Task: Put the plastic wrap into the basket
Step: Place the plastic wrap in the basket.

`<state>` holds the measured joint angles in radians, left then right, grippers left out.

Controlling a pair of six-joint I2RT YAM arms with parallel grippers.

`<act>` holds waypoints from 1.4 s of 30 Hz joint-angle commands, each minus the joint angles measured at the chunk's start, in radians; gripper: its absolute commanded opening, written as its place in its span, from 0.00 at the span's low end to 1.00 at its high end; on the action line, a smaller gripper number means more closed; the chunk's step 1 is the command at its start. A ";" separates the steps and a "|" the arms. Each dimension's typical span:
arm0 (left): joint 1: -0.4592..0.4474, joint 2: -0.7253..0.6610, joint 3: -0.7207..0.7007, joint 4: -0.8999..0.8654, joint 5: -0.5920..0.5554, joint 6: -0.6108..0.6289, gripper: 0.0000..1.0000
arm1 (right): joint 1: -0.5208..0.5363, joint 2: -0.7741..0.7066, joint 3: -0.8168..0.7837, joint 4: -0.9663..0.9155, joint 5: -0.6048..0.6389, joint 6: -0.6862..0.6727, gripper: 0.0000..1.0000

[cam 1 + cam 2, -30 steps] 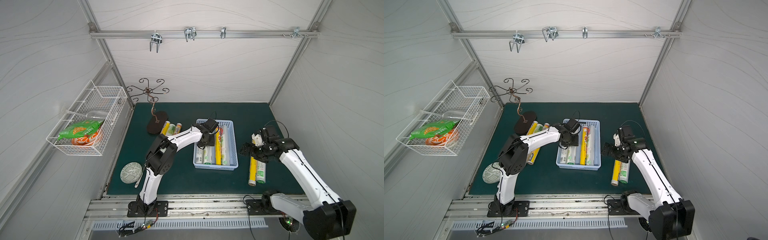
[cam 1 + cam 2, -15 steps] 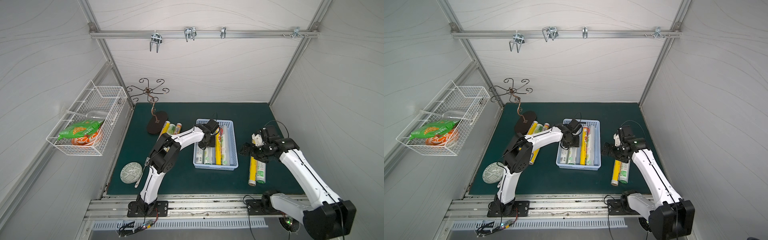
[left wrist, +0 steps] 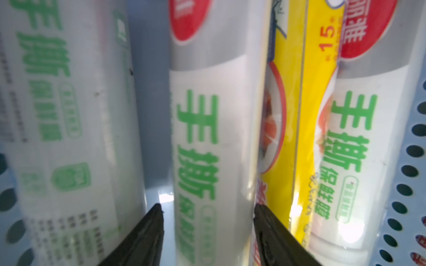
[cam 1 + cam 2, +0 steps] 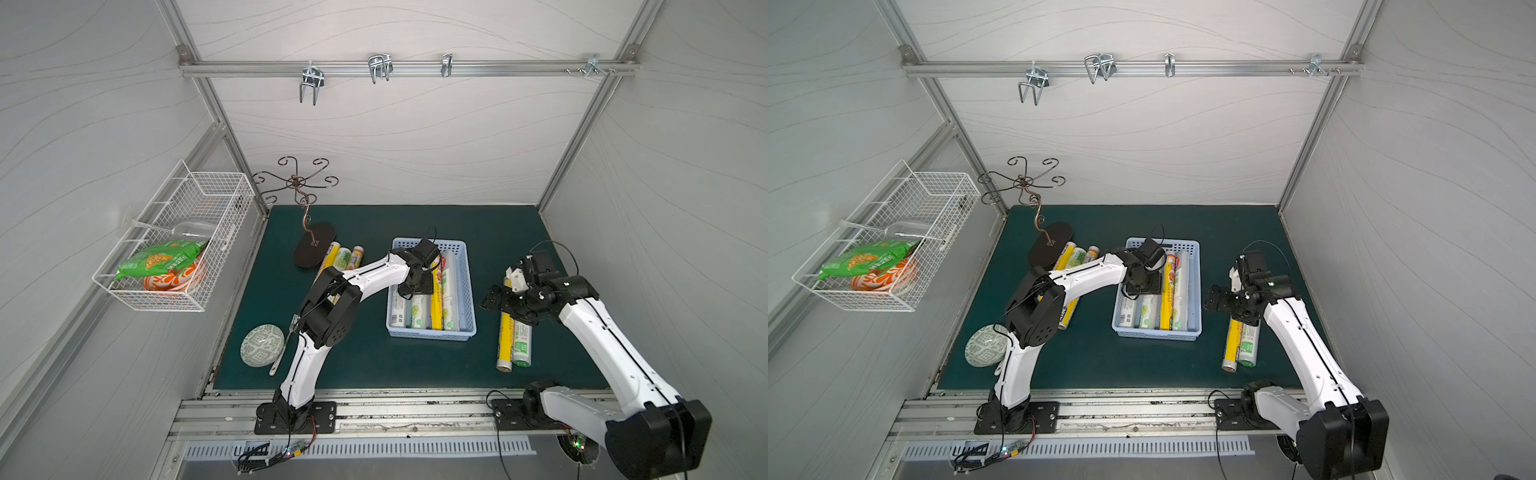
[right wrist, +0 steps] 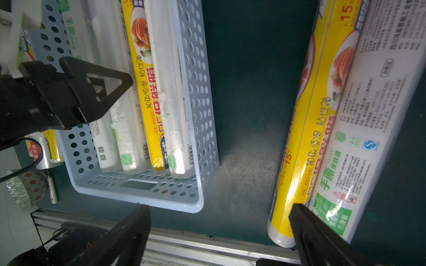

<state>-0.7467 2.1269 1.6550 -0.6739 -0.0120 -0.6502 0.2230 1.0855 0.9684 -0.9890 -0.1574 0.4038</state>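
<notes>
Four rolls of plastic wrap [image 4: 436, 311] lie side by side along the length of the pale blue basket [image 4: 469, 291], which sits near the middle of the green mat [image 4: 374, 361]. Counting from the left arm's side, they are two white ones with green print, a yellow one, and another white one against the holed wall.

The left gripper [image 3: 207, 211] reaches down into the basket. In its wrist view its two black fingers [image 3: 143, 235] stand on either side of the second white roll [image 3: 207, 138]. One finger sits at the roll's edge. A sliver of basket floor shows between the other finger and the roll, so the jaws are parted, not pinching it.

The right gripper [image 5: 219, 214] hangs above bare mat between the basket and two more rolls. Its fingers are spread wide with nothing between them. Those two, a yellow roll [image 4: 504, 345] and a white roll [image 4: 522, 345] with green print, lie touching each other on the mat, beside the basket and parallel to it.

Three further rolls [image 4: 343, 257] lie together on the mat on the basket's other side, next to the dark oval foot of a curly metal stand [image 4: 313, 249]. The left arm crosses over them and hides their middles.

A white wire basket [image 4: 174, 249] on the side wall holds a green packet [image 4: 162, 259]. A round patterned dish [image 4: 262, 345] rests at the mat's edge near the left arm's base.
</notes>
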 commanded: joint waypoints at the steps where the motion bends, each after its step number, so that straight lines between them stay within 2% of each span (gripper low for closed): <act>1: 0.000 -0.064 0.037 0.006 -0.049 0.018 0.70 | -0.014 0.006 0.001 -0.031 0.015 0.016 0.99; 16: 0.000 -0.206 0.024 -0.014 -0.076 0.083 0.70 | -0.022 0.017 0.043 -0.052 0.018 0.016 0.99; 25: 0.007 -0.335 -0.022 -0.029 -0.140 0.152 0.77 | -0.031 0.043 0.059 -0.050 0.030 0.010 0.99; 32: 0.051 -0.462 -0.131 -0.006 -0.191 0.191 0.82 | -0.051 0.072 0.055 -0.029 0.048 0.002 0.99; 42: 0.146 -0.634 -0.315 0.027 -0.193 0.205 0.89 | -0.083 0.125 0.007 0.065 0.094 0.011 0.99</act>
<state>-0.6117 1.5391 1.3556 -0.6918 -0.1890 -0.4629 0.1501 1.1870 0.9932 -0.9623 -0.0982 0.4133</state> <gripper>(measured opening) 0.881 0.989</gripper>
